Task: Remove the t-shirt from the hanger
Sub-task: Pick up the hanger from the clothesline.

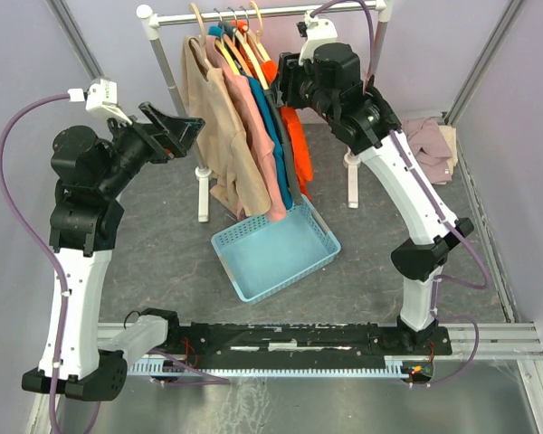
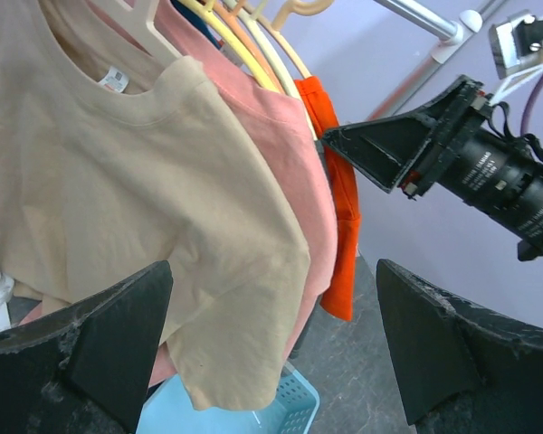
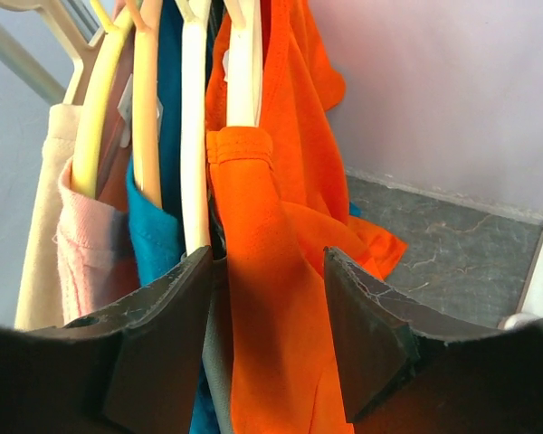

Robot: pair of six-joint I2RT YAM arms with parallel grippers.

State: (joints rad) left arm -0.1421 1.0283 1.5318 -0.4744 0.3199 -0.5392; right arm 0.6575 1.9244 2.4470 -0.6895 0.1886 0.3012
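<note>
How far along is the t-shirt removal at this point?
Done: nothing; the orange t-shirt hangs on its white hanger on the rack. In hand: the right hand brackets the shirt, fingers either side, not visibly clamped; the left hand hovers open near the beige shirt. Left: grip, pull the shirt off the hanger.

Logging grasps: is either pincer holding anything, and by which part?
Left pincer: nothing. Right pincer straddles the orange t-shirt at the shoulder, below its hanger; a grip cannot be told.
</note>
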